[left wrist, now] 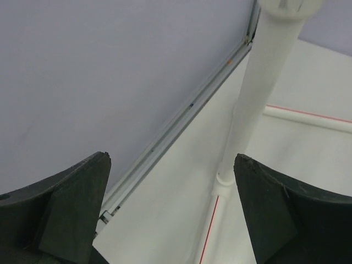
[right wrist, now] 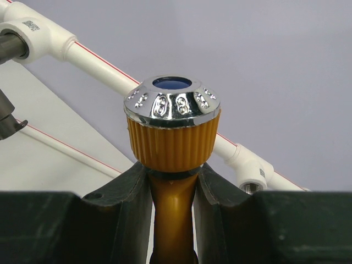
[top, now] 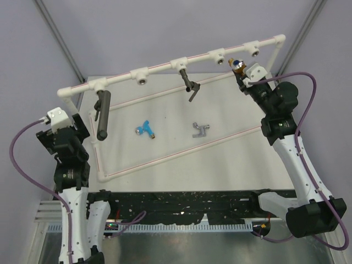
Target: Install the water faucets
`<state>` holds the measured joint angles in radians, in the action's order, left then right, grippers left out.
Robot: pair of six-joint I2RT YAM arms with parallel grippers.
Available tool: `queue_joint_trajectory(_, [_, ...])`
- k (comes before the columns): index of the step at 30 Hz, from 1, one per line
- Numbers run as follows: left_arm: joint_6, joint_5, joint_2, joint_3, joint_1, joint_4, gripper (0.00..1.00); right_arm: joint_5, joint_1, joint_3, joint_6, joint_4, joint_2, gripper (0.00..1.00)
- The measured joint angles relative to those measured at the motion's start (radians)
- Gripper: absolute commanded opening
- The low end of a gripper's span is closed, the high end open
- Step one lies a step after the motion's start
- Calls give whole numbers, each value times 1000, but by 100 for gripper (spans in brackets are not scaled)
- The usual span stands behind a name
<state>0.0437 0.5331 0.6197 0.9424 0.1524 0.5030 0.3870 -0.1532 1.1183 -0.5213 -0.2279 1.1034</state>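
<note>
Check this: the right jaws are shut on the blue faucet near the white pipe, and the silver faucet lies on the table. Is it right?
No. The right jaws are shut on the orange-gold faucet, as the right wrist view shows; the blue faucet lies on the table. The rest holds.

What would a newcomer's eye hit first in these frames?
The chrome-capped orange-gold faucet stands out first. It is clamped in the right end effector, up by the far-right sockets of the white pipe rail. Next come the blue faucet and the silver-grey faucet, lying loose and apart on the table. The left end effector hangs wide open and empty beside the rail's left end.
</note>
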Motion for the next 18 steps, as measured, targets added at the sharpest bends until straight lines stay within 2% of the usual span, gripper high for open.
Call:
queue_joint_trajectory(4, [5,-43,0,-248,23,-242,97,17,0,0,0,-12,0,5])
queue_joint_trajectory(8, [6,-96,67,-382,58,-499,98,26,0,0,-5,-11,-4,5])
queue_joint_trajectory(13, [0,-175,138,-475,90,-802,95,25,0,-21,-33,-12,-46,5])
queue_joint_trajectory(18, [1,-267,235,-454,136,-948,89,26,0,-30,-62,-21,-67,5])
